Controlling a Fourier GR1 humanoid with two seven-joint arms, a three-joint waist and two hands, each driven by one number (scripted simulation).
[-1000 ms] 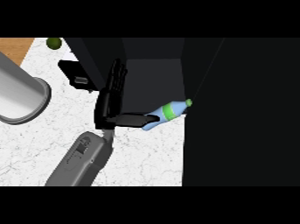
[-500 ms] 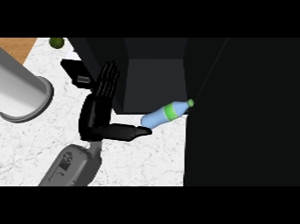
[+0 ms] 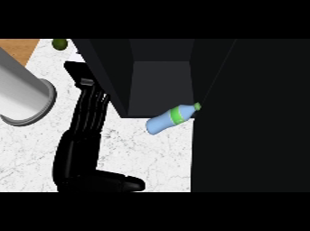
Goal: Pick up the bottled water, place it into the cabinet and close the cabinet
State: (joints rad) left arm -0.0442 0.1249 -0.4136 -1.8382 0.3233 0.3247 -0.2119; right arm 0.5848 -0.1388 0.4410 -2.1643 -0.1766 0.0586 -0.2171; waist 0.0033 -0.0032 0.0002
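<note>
Bottled water (image 3: 171, 119) lies tilted at the cabinet (image 3: 158, 79) mouth, cap toward the dark door panel, no hand on it. We judge placing about done. 1 hand (image 3: 84, 135) shows left of the cabinet, fingers straight, thumb out, holding nothing; which hand, unclear. Closing is left.

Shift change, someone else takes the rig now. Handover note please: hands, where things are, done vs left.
Left hand: open, fingers straight, thumb out, holding nothing, on the counter's left part. Right hand: not in view.
Bottled water: lying tilted at the front edge of the dark cabinet, cap end toward the dark panel at right; no hand touches it.
Done: bottle released at the cabinet opening; how far inside it sits I cannot tell.
Left: check the bottle is fully in, then close the cabinet, which looks open.
</note>
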